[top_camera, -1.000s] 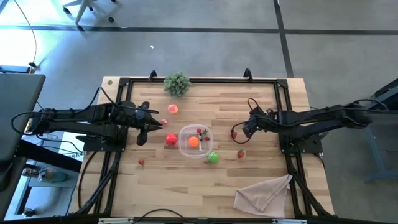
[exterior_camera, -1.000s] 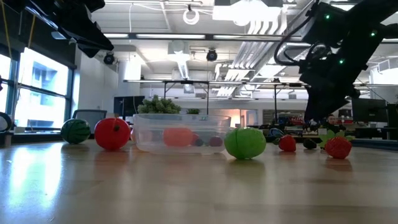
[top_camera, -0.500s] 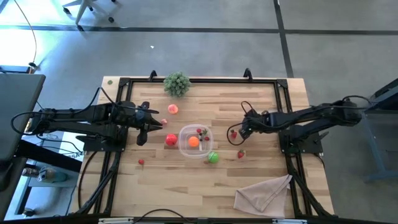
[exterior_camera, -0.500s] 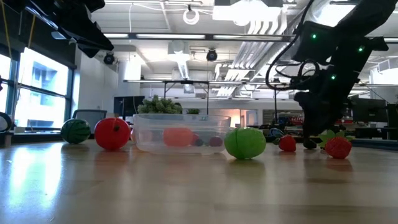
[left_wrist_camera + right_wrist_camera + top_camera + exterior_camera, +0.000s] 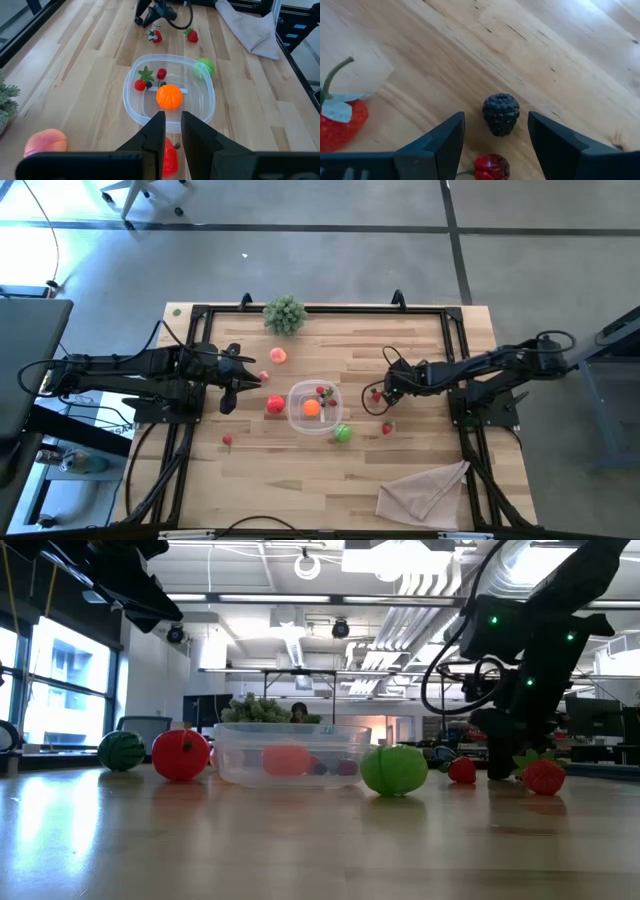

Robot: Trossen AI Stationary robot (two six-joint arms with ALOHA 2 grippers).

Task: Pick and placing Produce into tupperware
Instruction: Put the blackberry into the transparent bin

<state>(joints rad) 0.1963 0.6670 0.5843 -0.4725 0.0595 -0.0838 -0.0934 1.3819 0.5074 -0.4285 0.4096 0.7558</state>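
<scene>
The clear tupperware (image 5: 313, 406) sits mid-table holding an orange (image 5: 169, 96) and small red pieces. Around it on the wood lie a red fruit (image 5: 275, 405), a green one (image 5: 343, 433), a peach (image 5: 277, 356) and strawberries (image 5: 387, 428). My right gripper (image 5: 495, 120) is open and low over the table, right of the tupperware. Its fingers stand on either side of a blackberry (image 5: 501, 114) without touching it. A small red berry (image 5: 491, 167) and a strawberry (image 5: 340, 120) lie close by. My left gripper (image 5: 173, 131) hovers shut left of the tupperware, holding nothing.
A grey-green plant sprig (image 5: 285, 313) stands at the far edge. A beige cloth (image 5: 425, 490) lies at the near right. A small red piece (image 5: 227, 441) lies at the near left. A black frame (image 5: 320, 308) rims the table.
My right gripper has come down almost to the table and moved a little toward the tupperware, tipping more steeply downward. It now stands around the blackberry, still open. The left arm and the produce have kept still.
</scene>
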